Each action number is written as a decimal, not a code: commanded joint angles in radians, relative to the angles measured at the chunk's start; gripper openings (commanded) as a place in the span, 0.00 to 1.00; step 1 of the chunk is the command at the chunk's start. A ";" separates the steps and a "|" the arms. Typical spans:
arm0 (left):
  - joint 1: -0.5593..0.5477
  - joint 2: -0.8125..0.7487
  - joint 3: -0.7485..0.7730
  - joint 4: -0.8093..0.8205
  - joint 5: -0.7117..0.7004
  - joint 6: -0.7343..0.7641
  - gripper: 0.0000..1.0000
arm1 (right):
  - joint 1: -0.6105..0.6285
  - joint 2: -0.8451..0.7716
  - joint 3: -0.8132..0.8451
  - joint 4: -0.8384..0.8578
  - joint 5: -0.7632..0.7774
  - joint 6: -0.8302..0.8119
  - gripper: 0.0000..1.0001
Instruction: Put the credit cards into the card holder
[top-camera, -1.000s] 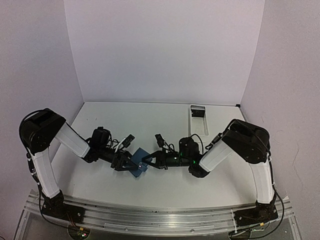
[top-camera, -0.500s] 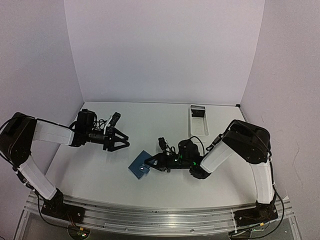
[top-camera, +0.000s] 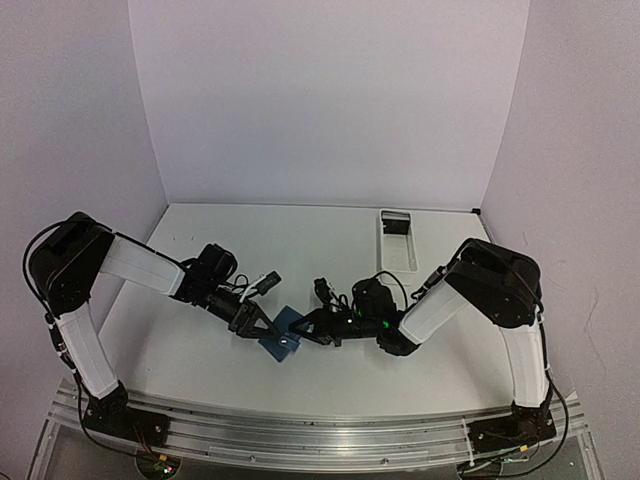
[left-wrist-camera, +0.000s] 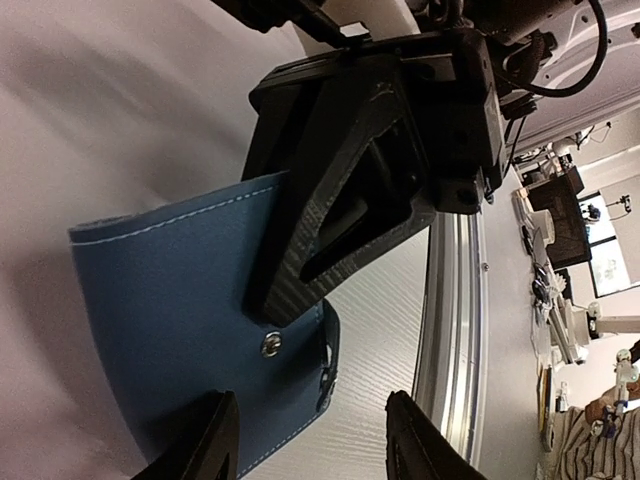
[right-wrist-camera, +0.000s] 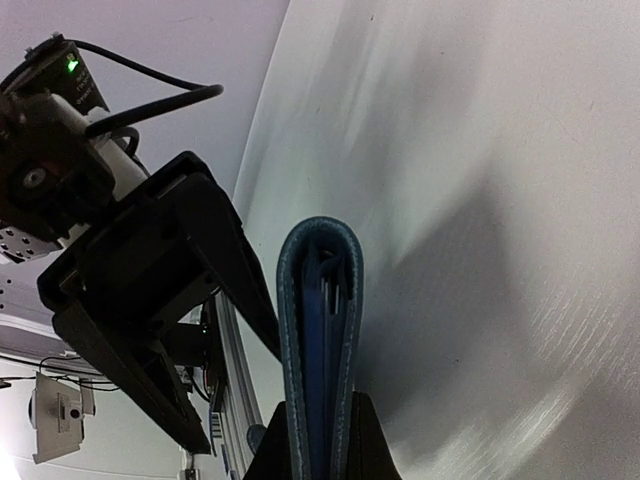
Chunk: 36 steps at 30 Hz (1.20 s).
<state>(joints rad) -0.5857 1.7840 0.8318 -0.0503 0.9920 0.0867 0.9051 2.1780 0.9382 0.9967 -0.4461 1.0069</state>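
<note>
Right tool (top-camera: 303, 324) is clamped on the folded blue card holder (top-camera: 283, 336). Left tool (left-wrist-camera: 310, 446) is open, fingers apart beside the holder's snap edge.

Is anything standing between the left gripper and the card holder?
Nothing visible does. The left gripper, jaws apart, sits right at the card holder, beside its snap tab. The right gripper clamps the holder from the opposite side.

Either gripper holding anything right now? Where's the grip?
Right gripper pinches the dark-blue stitched folding card holder at the edge opposite its fold; left gripper holds nothing.
</note>
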 joint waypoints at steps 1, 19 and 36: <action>-0.027 0.028 0.060 -0.018 0.009 0.025 0.45 | 0.004 -0.011 0.035 0.027 -0.025 -0.012 0.00; -0.053 0.067 0.099 -0.054 0.041 0.013 0.00 | 0.001 -0.002 0.037 0.020 -0.042 -0.026 0.00; -0.049 0.139 0.188 -0.128 -0.205 -0.121 0.00 | 0.000 0.011 0.078 -0.157 -0.075 -0.159 0.00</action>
<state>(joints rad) -0.6381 1.8989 0.9541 -0.1772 0.9253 0.0255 0.8974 2.1781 0.9796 0.8637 -0.4818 0.8750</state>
